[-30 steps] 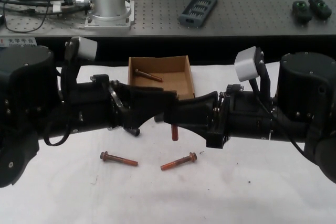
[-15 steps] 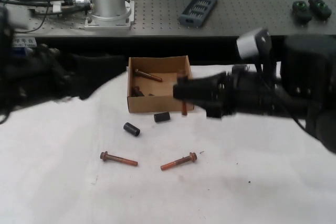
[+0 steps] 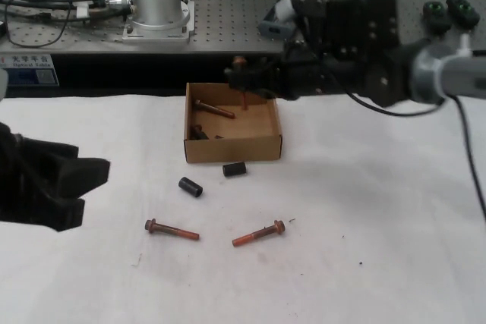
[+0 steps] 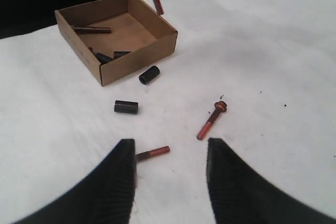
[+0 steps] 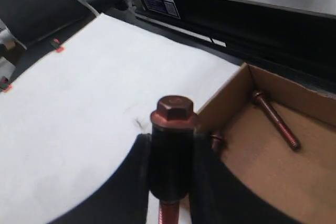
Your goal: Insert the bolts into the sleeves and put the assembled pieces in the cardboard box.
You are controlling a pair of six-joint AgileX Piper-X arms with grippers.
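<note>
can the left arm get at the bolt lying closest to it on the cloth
Probably yes. The left gripper is open and the bolt lies on the white cloth just ahead of its fingers, with nothing between them. The right gripper holds an assembled piece up by the cardboard box.

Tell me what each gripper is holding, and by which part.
Right gripper: an assembled bolt, pinched by its black sleeve just under the hex head, near the cardboard box. Left gripper: open, holding nothing.

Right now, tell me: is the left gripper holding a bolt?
No: the left gripper is open with only white cloth between its fingers; the nearest bolt lies loose on the cloth.
</note>
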